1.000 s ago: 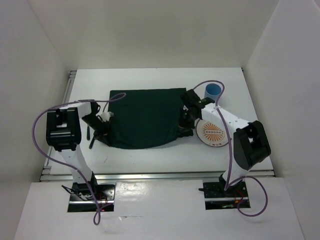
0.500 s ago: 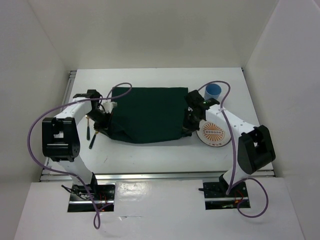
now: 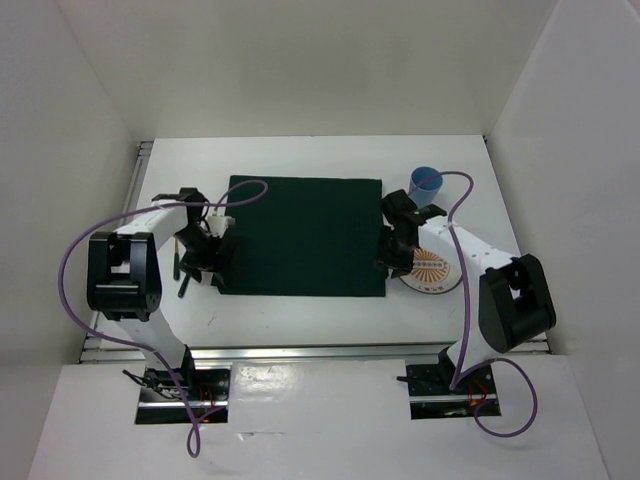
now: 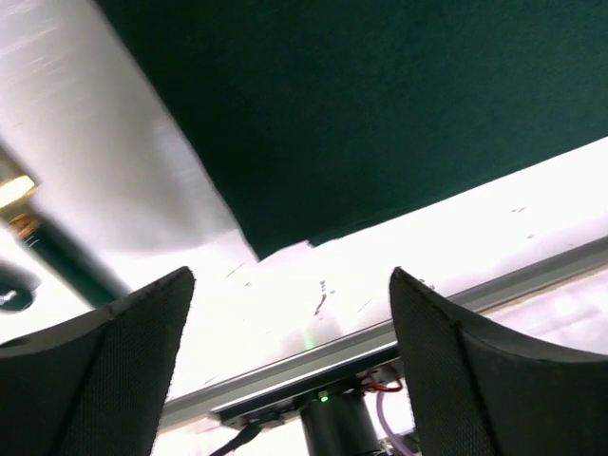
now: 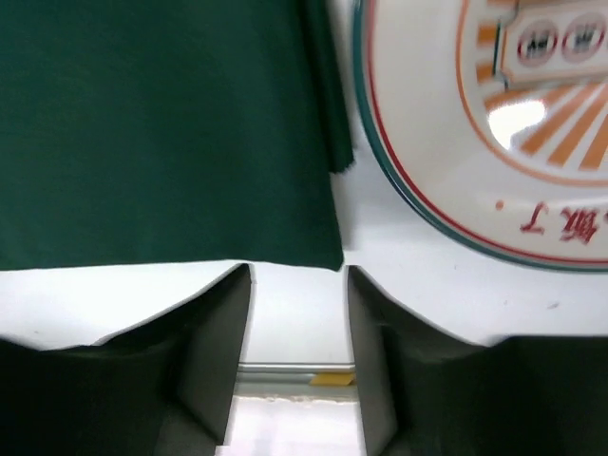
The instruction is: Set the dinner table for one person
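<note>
The dinner table [image 3: 300, 155] is a white top with metal rails. A dark green placemat [image 3: 305, 238] lies flat and spread out on its middle. My left gripper [image 3: 207, 262] hovers at the mat's near left corner, open and holding nothing. The left wrist view shows that corner of the placemat [image 4: 380, 114] just beyond the wide-apart left gripper [image 4: 290, 366]. My right gripper [image 3: 392, 256] is at the mat's near right corner, open too. The right wrist view shows the right gripper [image 5: 299, 356] with bare table between its fingers, just short of the placemat [image 5: 161, 123].
A white plate [image 3: 434, 270] with an orange sunburst lies right of the mat, close to my right gripper, and shows as plate [image 5: 494, 114] in the right wrist view. A blue cup [image 3: 425, 182] stands behind it. A dark utensil [image 3: 181, 285] lies left of the mat.
Both grippers have opened and let go of the placemat. The mat, bunched and lifted at its sides before, now lies flat and square on the table.
</note>
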{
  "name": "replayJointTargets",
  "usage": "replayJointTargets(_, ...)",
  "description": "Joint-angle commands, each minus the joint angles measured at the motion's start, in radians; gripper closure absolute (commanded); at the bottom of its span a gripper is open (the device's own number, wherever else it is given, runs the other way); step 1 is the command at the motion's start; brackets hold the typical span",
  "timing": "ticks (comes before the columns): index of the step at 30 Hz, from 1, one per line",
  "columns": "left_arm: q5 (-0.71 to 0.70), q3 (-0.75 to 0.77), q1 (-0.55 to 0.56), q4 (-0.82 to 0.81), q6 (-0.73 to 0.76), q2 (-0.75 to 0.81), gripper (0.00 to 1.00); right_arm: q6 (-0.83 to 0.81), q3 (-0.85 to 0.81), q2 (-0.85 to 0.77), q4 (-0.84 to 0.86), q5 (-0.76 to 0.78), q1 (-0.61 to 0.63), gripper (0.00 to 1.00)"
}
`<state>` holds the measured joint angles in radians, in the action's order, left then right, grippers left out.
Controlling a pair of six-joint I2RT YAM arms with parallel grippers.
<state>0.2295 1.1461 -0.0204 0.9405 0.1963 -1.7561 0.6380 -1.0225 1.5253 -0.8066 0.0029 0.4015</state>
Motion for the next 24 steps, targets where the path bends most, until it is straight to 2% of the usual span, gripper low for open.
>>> replayJointTargets(1, -0.062, 0.041, 0.005, 0.004, 0.015, 0.078, 0.13, -0.049, -0.093, -0.001, 0.018, 0.039, 0.025, 0.53)
replayJointTargets(4, -0.101, 0.064, 0.005, -0.040, 0.002, 0.135, 0.18, -0.069, -0.128, 0.034, 0.062, -0.006, 0.048, 0.66)
replayJointTargets(6, -0.101, 0.078, 0.031, -0.055, -0.012, 0.135, 0.18, -0.069, -0.140, 0.067, 0.086, -0.041, 0.048, 0.81)
replayJointTargets(10, -0.101, 0.109, 0.083, -0.104, -0.050, 0.066, 0.19, -0.049, -0.114, 0.162, 0.174, -0.075, 0.048, 0.99)
replayJointTargets(14, -0.124, 0.070, 0.106, -0.172, -0.061, -0.009, 0.20, -0.040, -0.114, 0.271, 0.224, -0.084, 0.048, 1.00)
replayJointTargets(24, -0.087, -0.075, 0.154, -0.203, -0.047, -0.034, 0.20, 0.000, 0.007, 0.299, 0.247, -0.044, 0.013, 1.00)
